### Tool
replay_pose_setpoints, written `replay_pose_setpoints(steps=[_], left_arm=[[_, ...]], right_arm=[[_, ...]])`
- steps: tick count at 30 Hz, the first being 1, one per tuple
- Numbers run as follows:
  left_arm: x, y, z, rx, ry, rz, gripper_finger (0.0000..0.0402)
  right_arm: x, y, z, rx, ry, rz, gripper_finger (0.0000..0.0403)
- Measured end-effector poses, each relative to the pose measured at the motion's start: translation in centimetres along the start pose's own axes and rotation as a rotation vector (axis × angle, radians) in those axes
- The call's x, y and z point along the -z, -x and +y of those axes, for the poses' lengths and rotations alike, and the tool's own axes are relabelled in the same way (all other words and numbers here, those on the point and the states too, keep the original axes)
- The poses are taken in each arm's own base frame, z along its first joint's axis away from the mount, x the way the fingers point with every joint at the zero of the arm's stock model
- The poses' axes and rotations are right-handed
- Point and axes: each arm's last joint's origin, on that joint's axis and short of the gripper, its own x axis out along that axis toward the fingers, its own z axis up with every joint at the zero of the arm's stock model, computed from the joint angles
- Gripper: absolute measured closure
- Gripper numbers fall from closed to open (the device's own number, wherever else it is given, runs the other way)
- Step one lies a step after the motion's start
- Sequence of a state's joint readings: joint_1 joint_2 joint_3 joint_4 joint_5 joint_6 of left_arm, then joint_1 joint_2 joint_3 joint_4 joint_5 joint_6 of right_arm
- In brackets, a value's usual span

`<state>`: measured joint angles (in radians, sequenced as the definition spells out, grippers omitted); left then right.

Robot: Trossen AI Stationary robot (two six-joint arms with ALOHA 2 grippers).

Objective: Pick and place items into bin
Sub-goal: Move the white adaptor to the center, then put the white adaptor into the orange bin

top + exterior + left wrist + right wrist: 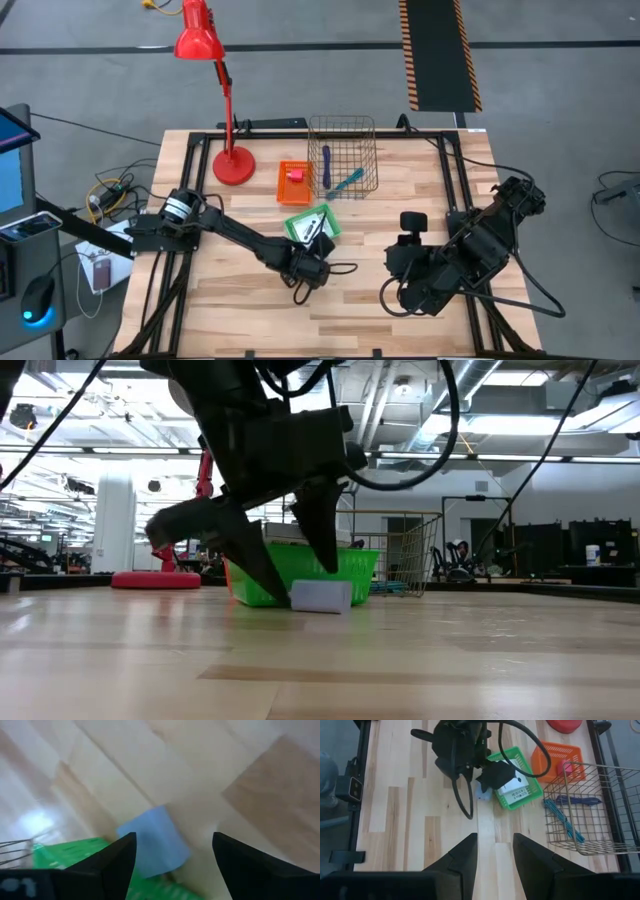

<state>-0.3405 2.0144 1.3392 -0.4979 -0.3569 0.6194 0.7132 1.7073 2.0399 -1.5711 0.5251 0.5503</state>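
My left gripper [308, 588] is open and low over the table, just in front of the green basket [325, 216] that holds white card packs [514, 793]. Its fingers stand on either side of a pale lavender block [155, 840], which lies flat on the wood against the basket's foot [320, 596]. The wire bin [343, 155] holds a purple cord bundle and a teal cord bundle. A pink block [296, 175] sits in the orange tray [285, 190]. My right gripper [495, 837] is mostly shut and waits above the table's right half [392, 280]. My left gripper comes at the pale lavender block from above, slanting down, with one finger [117, 860] close against the block's side [137, 847] and the other finger [240, 860] standing off it. I cannot tell whether the near finger touches the block, which rests on the table.
A red desk lamp [232, 165] stands on the far left of the table. A black frame rail [455, 180] runs along the table's sides. Loose cable [330, 268] hangs from the left wrist. Bare wood [350, 300] lies between the two arms and toward the near edge.
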Motion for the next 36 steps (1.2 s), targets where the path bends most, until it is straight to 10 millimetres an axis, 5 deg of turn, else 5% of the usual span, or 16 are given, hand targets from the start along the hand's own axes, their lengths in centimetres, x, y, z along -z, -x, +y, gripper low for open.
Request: replay_pose_setpoints(steps=[11,25,36], left_arm=[[-0.2,0.4,-1.0,0.124,0.011,-0.035,0.015],[-2.7,2.5,-5.2,0.087,-0.088,-0.028,0.015],[-5.2,5.4,-2.2,0.07,0.043,-0.111,0.015]], right_arm=[[0.0,0.0,0.0,0.0,0.0,0.0,0.0284],[0.0,0.0,0.0,0.0,0.0,0.0,0.0284],[0.0,0.0,0.0,0.0,0.0,0.0,0.0284]])
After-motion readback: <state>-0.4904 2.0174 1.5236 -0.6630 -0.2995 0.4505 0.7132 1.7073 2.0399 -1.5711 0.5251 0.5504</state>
